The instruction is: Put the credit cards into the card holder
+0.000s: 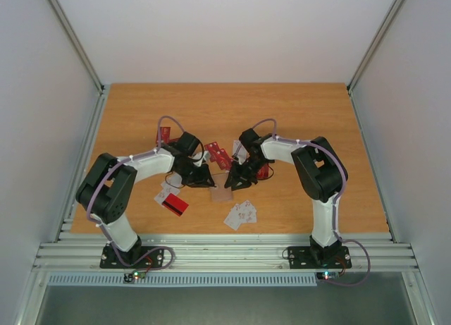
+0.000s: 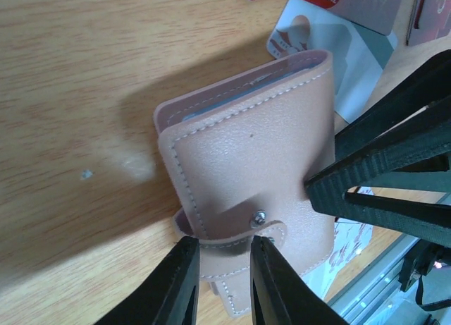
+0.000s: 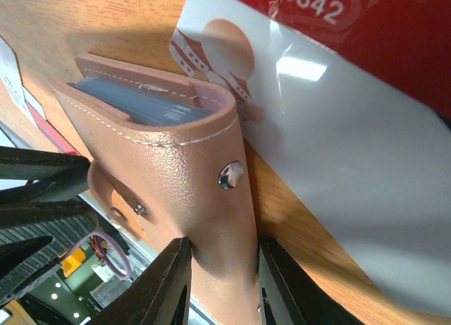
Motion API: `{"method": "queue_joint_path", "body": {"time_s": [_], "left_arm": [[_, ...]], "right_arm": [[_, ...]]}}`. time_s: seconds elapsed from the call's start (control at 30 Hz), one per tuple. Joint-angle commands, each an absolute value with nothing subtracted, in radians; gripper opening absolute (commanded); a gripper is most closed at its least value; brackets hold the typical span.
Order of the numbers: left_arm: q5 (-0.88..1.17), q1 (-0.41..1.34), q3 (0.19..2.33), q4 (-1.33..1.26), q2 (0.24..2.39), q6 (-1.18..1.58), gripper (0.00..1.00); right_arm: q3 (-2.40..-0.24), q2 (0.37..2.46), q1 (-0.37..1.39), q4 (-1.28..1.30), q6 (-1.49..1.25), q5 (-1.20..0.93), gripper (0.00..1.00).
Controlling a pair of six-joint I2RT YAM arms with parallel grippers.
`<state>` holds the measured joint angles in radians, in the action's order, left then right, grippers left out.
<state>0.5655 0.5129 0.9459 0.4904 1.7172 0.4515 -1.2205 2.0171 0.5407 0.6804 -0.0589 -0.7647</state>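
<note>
The left fingers (image 2: 180,283) are still slightly apart at the strap end of the card holder (image 2: 246,149), and the right fingers (image 3: 169,283) are clamped on the lower end of its tan cover, so only the right arm holds it so far. The holder sits mid-table (image 1: 211,106), directly between the two arms and tilted off the wood. Its long axis runs away from each pair of fingers, and its open end, showing the blue-grey pockets, points away from both. Whether the strap's snap is fastened I cannot tell. No card is gripped. The credit cards (image 1: 240,213) lie loose around the holder: a white one (image 3: 338,184) just beside its far side, partly under a red one (image 3: 366,29), and others nearer the arms' bases. One arm will probably have to let go to fetch a card, and the right arm looks nearer to that white one.
</note>
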Motion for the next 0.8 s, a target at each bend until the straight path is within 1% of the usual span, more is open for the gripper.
{"method": "queue_joint_path", "body": {"time_s": [0.0, 0.53, 0.63, 0.77], "left_arm": [[0.585, 0.535, 0.938, 0.422, 1.720, 0.480, 0.23], [0.522, 0.554, 0.948, 0.420, 1.724, 0.530, 0.21], [0.511, 0.554, 0.951, 0.420, 1.735, 0.542, 0.21], [0.504, 0.554, 0.956, 0.420, 1.750, 0.550, 0.20]], "right_arm": [[-1.210, 2.083, 0.554, 0.669, -0.055, -0.658, 0.28], [-1.220, 2.091, 0.555, 0.667, -0.070, -0.660, 0.28], [-1.233, 2.080, 0.554, 0.679, -0.055, -0.652, 0.28], [-1.252, 2.050, 0.554, 0.716, -0.020, -0.630, 0.32]]}}
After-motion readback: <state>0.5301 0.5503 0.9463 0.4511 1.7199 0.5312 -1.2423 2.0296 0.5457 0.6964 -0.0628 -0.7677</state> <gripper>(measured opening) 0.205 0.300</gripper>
